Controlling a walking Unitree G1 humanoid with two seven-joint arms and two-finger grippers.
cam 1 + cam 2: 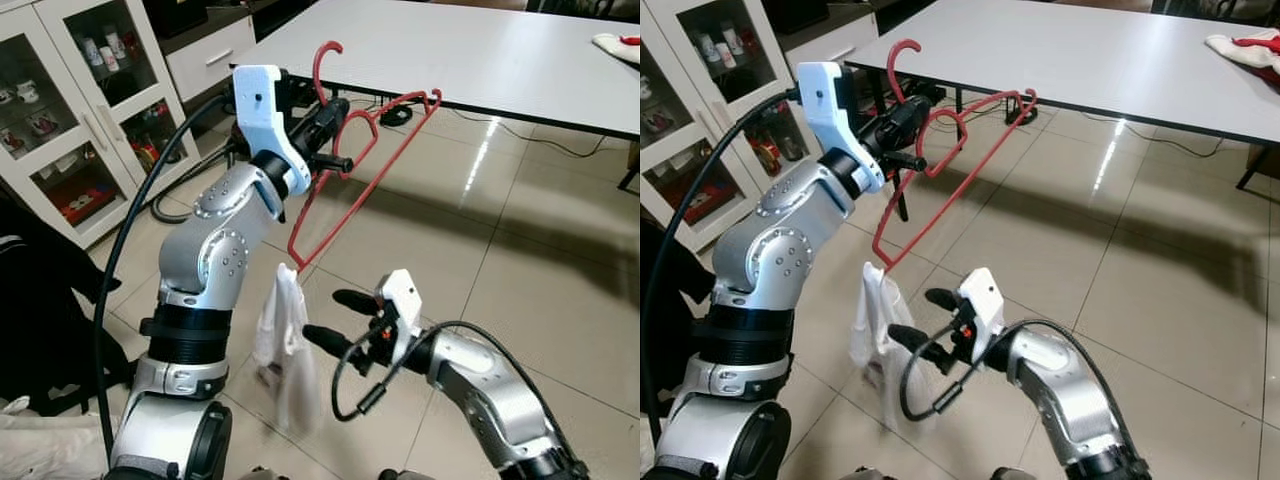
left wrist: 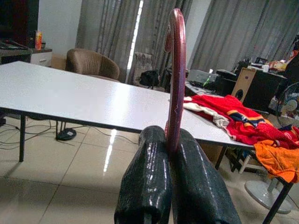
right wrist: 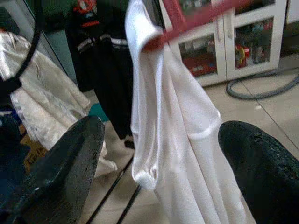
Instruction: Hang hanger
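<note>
Red hanger (image 1: 365,165) clamped at neck by left pincer (image 1: 335,135); light, stiff wire. White cloth (image 1: 283,330) dangling limp, slippery, from low end. Right pincer (image 1: 340,320) open beside cloth.

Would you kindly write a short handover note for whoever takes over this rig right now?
Left gripper: shut on the red hanger just below its hook, held up and tilted.
Right gripper: open, low, fingers either side of the white garment without gripping it.
The garment dangles from the hanger's lower end, not spread across it.
Done: hanger lifted with garment on it.
Left: hook the hanger somewhere; no rail is in sight, only a white table ahead.
</note>
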